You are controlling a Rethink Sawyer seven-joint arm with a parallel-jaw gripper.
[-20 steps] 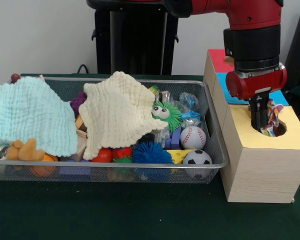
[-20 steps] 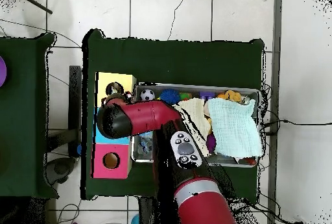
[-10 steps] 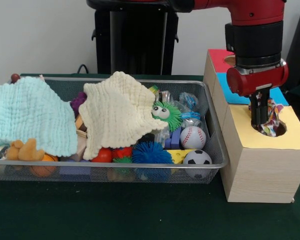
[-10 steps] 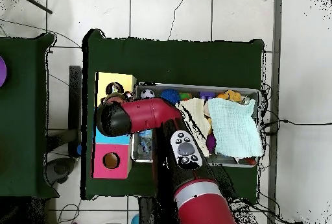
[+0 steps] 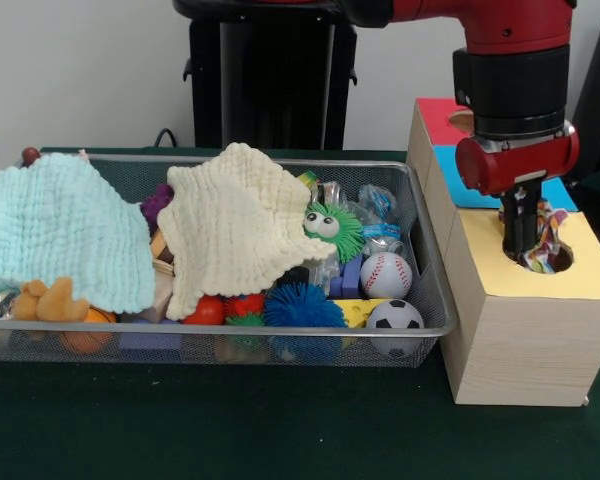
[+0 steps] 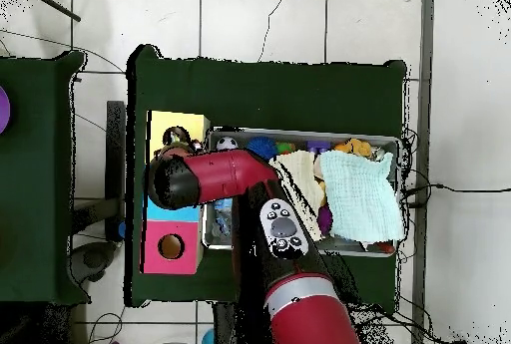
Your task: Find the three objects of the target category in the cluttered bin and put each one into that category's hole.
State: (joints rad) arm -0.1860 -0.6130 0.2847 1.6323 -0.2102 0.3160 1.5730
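The crinkly wrapper (image 5: 550,232) looks light, thin and easy to crush, so it is best pinched by a loose edge. It is shiny with many colors. It sits in the yellow hole (image 5: 546,258) of the wooden box (image 5: 520,330), beside the wire bin (image 5: 280,345). The gripper (image 5: 521,240) hangs over the hole. Its fingers are closed together.

arm (image 5: 510,60): vertical, pointing down | end effector (image 5: 521,245): fingers together
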